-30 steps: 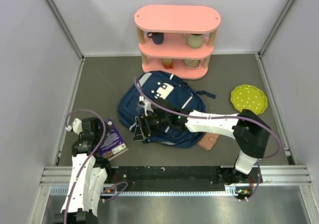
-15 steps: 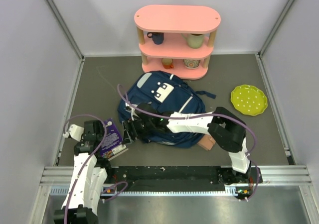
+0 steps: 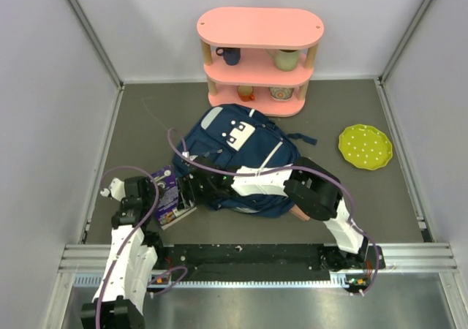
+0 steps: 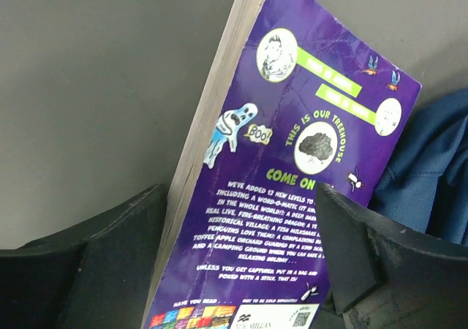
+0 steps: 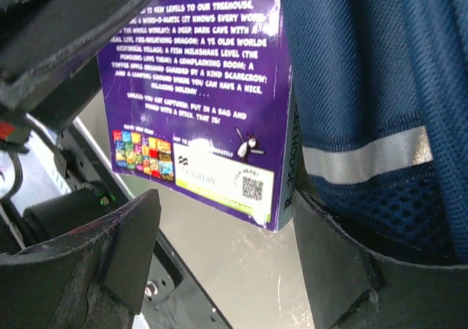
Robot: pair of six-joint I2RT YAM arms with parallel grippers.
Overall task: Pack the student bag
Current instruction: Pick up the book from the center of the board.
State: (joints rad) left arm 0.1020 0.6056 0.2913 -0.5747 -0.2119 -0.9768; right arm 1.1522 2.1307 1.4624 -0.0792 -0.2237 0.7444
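L gripper (image 4: pixel 240 197): closing on book (image 4: pixel 292 161), still wide open, fingers (image 4: pixel 117 263) on page edge & cover; near-left of table (image 3: pixel 146 124).
book: purple, back cover showing, tilted, just beside bag (image 3: pixel 238 157) at its near-left edge.
R gripper (image 5: pixel 225 197): spread wide, arm stretched across to the left; book corner & bag edge betw. its fingers.
bag: navy, lying mid-table, white patch at far end.
shelf (image 3: pixel 259 28): pink, at back behind bag, cups (image 3: pixel 287 59) on it.
plate (image 3: pixel 365 146): green, dotted, right of bag, apart.
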